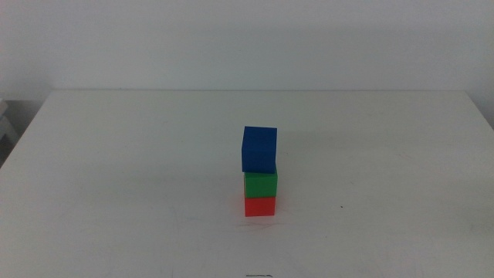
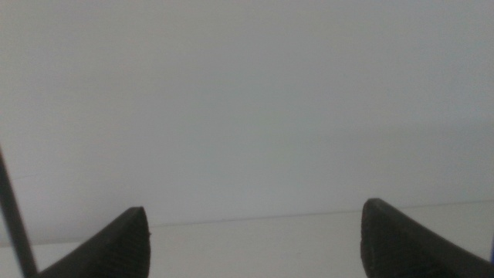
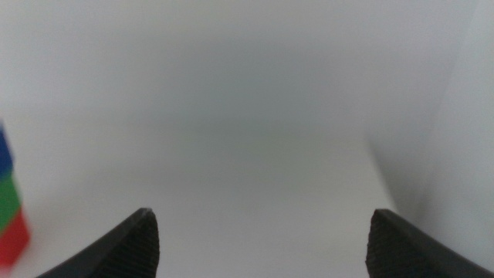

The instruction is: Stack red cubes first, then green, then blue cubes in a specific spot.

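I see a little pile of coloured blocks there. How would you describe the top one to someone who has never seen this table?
Look at the white table: near its middle stands a single small tower of three cubes. The blue cube is the top one, resting on the green cube, which sits on the red cube. Unlike the two below, it is dark blue and slightly twisted out of line.

White table [image 1: 116, 177], pale wall [image 1: 247, 38] (plain, evenly lit)

Left gripper [image 2: 255, 239], right gripper [image 3: 262, 239] agape
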`<state>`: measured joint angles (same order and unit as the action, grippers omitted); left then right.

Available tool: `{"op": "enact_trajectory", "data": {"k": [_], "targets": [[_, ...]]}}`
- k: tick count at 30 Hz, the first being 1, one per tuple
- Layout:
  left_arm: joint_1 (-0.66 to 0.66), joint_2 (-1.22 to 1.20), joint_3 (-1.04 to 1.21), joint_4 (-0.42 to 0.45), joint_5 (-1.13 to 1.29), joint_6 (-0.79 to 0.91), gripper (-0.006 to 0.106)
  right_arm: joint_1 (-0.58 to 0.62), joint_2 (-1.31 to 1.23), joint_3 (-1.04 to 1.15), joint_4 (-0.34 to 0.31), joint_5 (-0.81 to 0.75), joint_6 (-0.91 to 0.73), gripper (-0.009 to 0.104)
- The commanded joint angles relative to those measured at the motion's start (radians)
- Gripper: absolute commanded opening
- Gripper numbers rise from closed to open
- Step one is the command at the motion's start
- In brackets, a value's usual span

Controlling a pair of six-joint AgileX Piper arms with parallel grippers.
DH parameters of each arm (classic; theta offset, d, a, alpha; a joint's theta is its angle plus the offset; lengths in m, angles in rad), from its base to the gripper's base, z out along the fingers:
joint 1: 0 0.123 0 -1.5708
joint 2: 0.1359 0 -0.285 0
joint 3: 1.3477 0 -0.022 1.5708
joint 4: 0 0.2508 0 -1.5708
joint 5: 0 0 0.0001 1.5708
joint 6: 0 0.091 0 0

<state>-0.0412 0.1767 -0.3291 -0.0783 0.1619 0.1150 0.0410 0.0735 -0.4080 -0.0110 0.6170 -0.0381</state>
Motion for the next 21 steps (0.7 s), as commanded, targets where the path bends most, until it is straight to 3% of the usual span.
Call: {"op": "enact_trajectory", "data": {"k": [1,5,8,11,14,21], "targets": [[0.021,-0.038,0.018,-0.018,-0.097,-0.005,0.094,-0.006,0.004,0.019,-0.026,-0.269,-0.009,0.094],[0.065,-0.091,0.104,-0.026,-0.122,-0.005,0.094,-0.006,0.002,0.107,-0.025,-0.541,-0.009,0.094],[0.063,-0.110,0.158,-0.085,-0.128,-0.005,0.094,-0.006,0.002,0.179,-0.024,-0.673,-0.009,0.094],[0.061,-0.122,0.212,-0.137,-0.137,-0.005,0.094,-0.006,-0.008,0.231,-0.005,-0.685,-0.009,0.094],[0.061,-0.138,0.260,-0.120,-0.180,-0.005,0.094,-0.006,-0.028,0.283,0.026,-0.676,-0.009,0.094],[0.061,-0.194,0.348,-0.088,-0.231,-0.005,0.094,-0.006,-0.105,0.382,0.025,-0.672,-0.009,0.094]]}}
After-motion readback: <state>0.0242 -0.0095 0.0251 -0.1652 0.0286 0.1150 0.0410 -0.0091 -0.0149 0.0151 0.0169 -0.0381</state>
